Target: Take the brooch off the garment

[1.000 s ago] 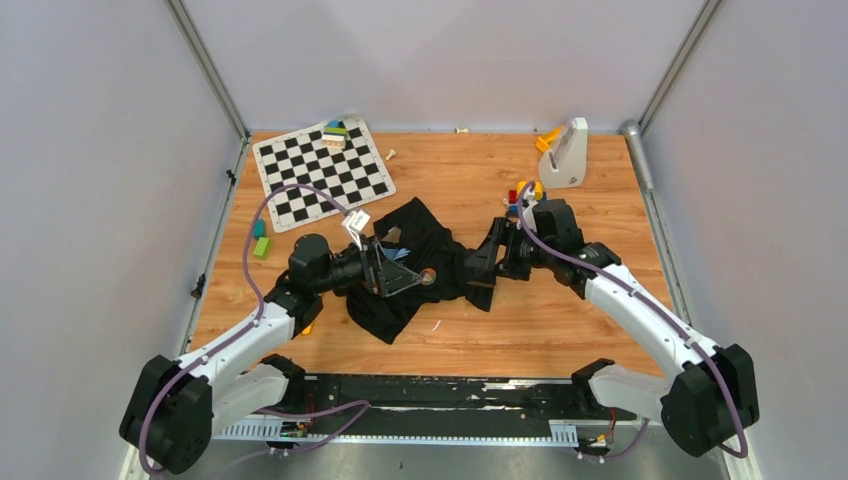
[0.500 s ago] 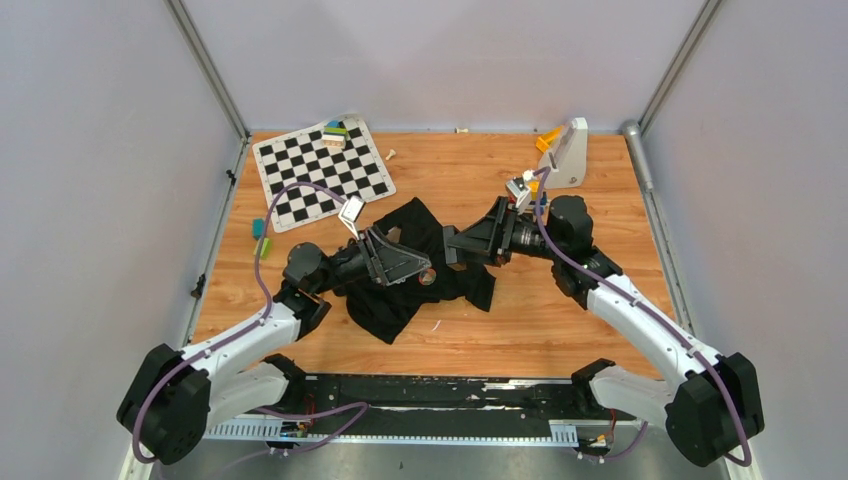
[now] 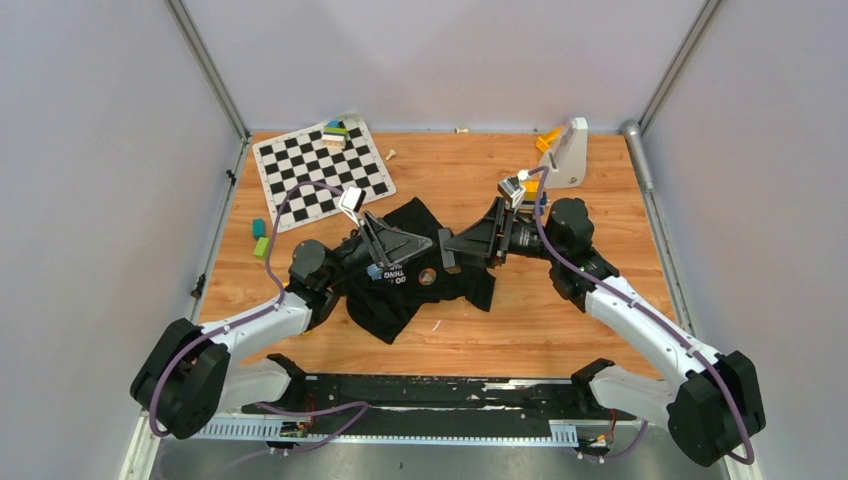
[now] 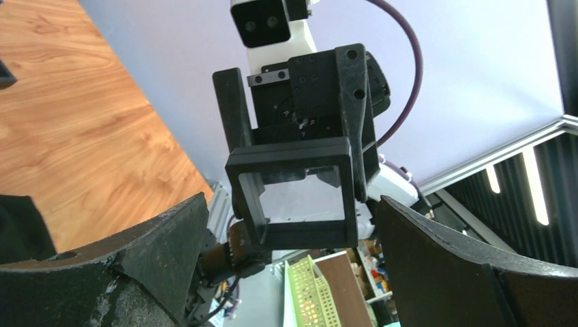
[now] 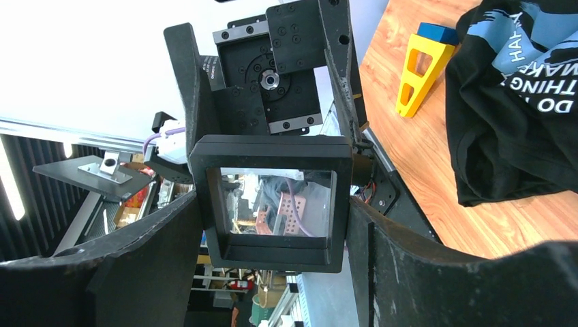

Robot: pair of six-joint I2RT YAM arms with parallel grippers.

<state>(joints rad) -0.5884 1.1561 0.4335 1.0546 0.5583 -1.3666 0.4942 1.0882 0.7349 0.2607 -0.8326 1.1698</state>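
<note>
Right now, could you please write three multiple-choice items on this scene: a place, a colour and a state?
1. Where is the brooch? A on the garment; B on the chessboard; C beside the white stand.
2. What colour is the garment's graphic? A red; B light blue; C yellow.
3. How is the left hand? A shut on the brooch; B open, holding nothing; C shut on cloth.
Answers: 1 A, the coppery ring sits on the black cloth; 2 B, pale blue shows beside the white lettering; 3 B, its fingers stand wide apart, off the cloth.
</note>
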